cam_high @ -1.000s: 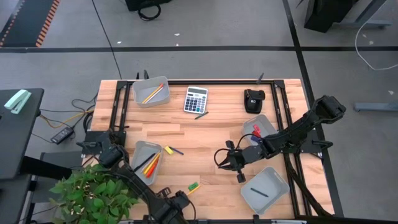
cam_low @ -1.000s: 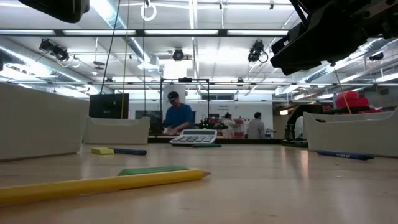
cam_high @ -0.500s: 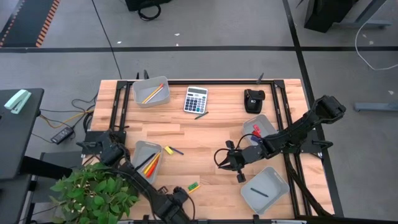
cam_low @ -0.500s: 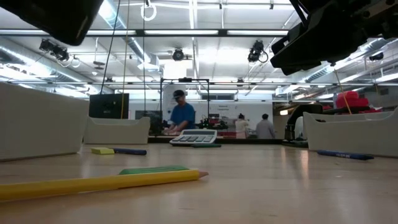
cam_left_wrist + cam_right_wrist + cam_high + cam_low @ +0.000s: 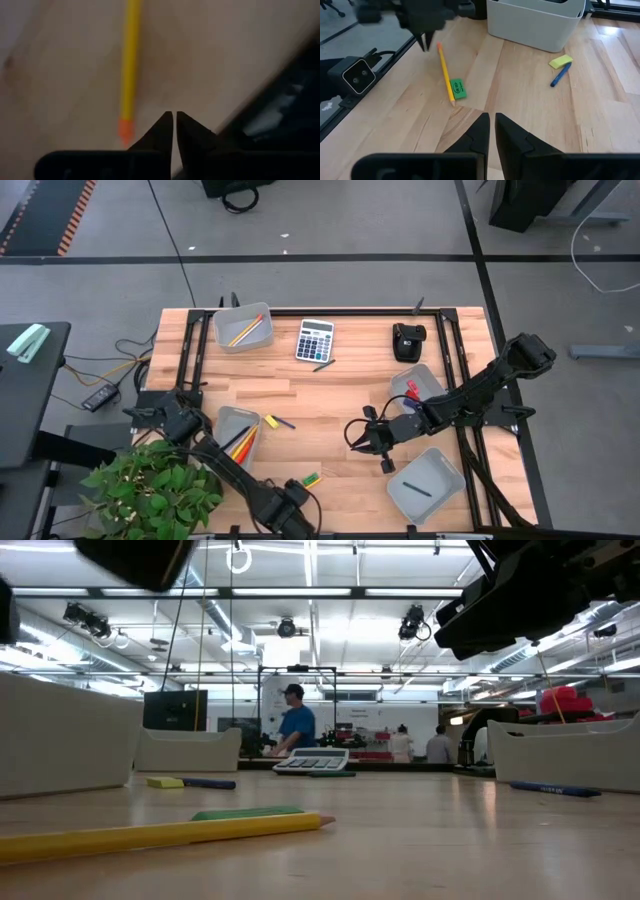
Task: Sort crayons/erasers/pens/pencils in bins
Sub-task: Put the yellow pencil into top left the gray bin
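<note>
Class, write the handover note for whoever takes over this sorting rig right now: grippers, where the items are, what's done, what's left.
Left gripper: fingers shut, empty, above the eraser end of the loose yellow pencil.
Right gripper: shut, empty, hovering mid-table.
Done: pencils in the far-left bin; crayons in the near-left bin; erasers in the right bin; one pen in the near-right bin.
Left: the yellow pencil, green eraser, yellow eraser, blue pen, pen by the calculator.

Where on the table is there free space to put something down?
The widest bare wood lies mid-table, between the calculator, the upper left bin, the lower left bin and the right pincer. It is crowded near the front edge, where the left pincer hangs by the yellow pencil and green eraser.
</note>
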Tool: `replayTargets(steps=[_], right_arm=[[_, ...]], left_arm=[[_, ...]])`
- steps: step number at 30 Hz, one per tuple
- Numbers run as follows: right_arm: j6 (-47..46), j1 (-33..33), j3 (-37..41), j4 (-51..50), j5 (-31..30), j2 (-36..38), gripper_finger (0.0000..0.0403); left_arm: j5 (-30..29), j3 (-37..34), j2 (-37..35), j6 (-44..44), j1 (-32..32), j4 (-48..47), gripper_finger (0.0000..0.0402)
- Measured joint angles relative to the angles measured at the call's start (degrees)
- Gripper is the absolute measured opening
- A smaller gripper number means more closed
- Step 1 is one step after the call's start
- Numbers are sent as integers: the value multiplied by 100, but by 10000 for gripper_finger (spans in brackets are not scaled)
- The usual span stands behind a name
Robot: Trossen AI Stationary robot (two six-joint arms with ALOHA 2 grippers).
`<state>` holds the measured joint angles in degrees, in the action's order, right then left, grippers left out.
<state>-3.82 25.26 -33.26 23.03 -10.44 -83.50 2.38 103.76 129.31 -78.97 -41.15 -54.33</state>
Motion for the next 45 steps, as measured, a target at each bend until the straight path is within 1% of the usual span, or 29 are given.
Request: replayTargets(steps=[4, 7, 9, 12, 16, 21, 27, 31, 37, 40, 43, 45], right_arm=[[18, 0, 0, 7, 0, 0, 38], [20, 0, 0, 7, 0, 0, 38], [20, 0, 0, 7, -1, 0, 38], [20, 0, 0, 6, 0, 0, 38], [-10, 0, 0, -13, -1, 0, 38], [-116, 0, 0, -38, 0, 0, 38], [-203, 0, -2, -71, 0, 0, 38], [-220, 0, -2, -68, 0, 0, 38], [-219, 0, -2, -66, 0, 0, 38], [-221, 0, -2, -63, 0, 0, 38], [-240, 0, -2, -61, 0, 0, 38], [-256, 2, -2, -63, 0, 0, 38]], left_arm=[[-42, 420, -8, 180, 13, -290, 25], [-265, 685, -21, 208, -13, -847, 31], [-326, 735, -21, 154, -28, -1256, 37], [-316, 733, -20, -8, -33, -1471, 54], [-171, 733, 40, 8, -21, -1418, 87], [-147, 735, 129, 140, 0, -1482, 126], [-121, 733, 314, 390, -1, -1496, 153], [-103, 733, 376, 514, 0, -1491, 154], [-105, 717, 400, 635, 0, -1463, 135], [-64, 438, 401, 616, -2, -1199, 124], [201, 71, 336, 621, 9, -735, 114], [262, -133, 324, 618, 20, -489, 110]])
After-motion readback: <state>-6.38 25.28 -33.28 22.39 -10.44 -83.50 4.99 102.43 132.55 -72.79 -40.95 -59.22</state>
